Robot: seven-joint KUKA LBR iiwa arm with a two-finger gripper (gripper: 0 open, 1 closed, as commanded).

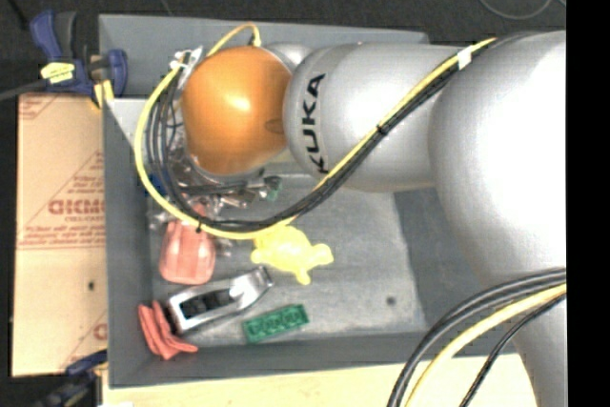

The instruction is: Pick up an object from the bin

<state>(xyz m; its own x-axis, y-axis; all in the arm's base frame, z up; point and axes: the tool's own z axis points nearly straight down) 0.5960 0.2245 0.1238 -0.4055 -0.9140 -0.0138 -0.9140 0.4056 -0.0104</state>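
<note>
I have the end effector (221,195) low at the bin's (400,234) centre-left. The orange wrist cover (233,110) hides it, so I cannot tell whether it is spread or closed. A pink lump (186,254) lies just below it, the likeliest pick.

You've got 5 loose things in the lower-left of the bin (405,295). Pink rounded lump (187,255) sits at left. Yellow plastic toy (289,254) lies flat to its right. Silver & black gadget (217,300) lies diagonal below both. Green studded brick (276,323) is just beside it. Red floppy piece (159,332) is in the corner.
</note>
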